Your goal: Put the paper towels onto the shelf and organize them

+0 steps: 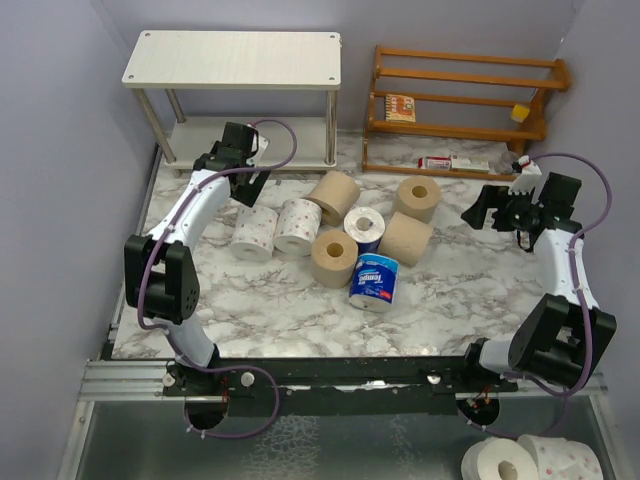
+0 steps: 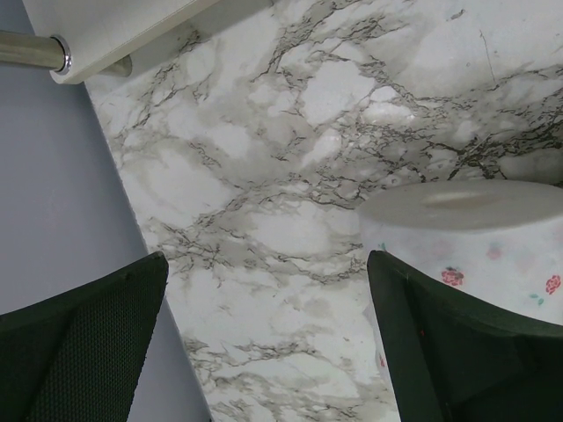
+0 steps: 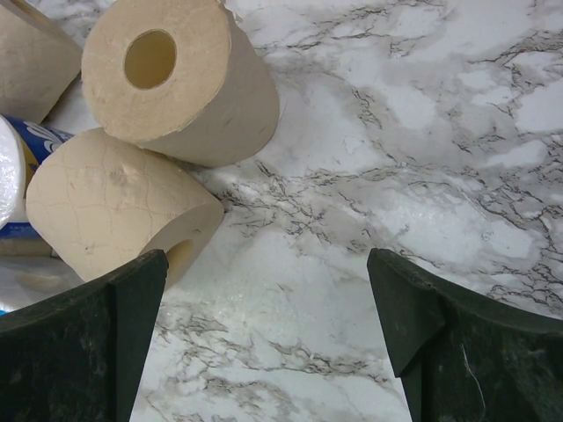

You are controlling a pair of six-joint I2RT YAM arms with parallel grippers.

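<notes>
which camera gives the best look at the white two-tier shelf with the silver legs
The top external view: the white two-tier shelf with thin silver metal legs appears whole there, both boards visible. The left wrist view catches only one corner of the shelf, with one leg. The right wrist view shows none of it.

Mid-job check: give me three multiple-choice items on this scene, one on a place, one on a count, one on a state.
1. Where in the cluster on the table do the pink-dotted rolls sit? A left end; B middle; C right end.
2. How many tan rolls are on the table? A two; B four; C six.
3. The left claw is: A shut on a roll; B shut, empty; C open, empty.
Answers: A, they sit nearest the left claw; B, four tan ones show from above; C, its fingers stand apart, empty.
</notes>
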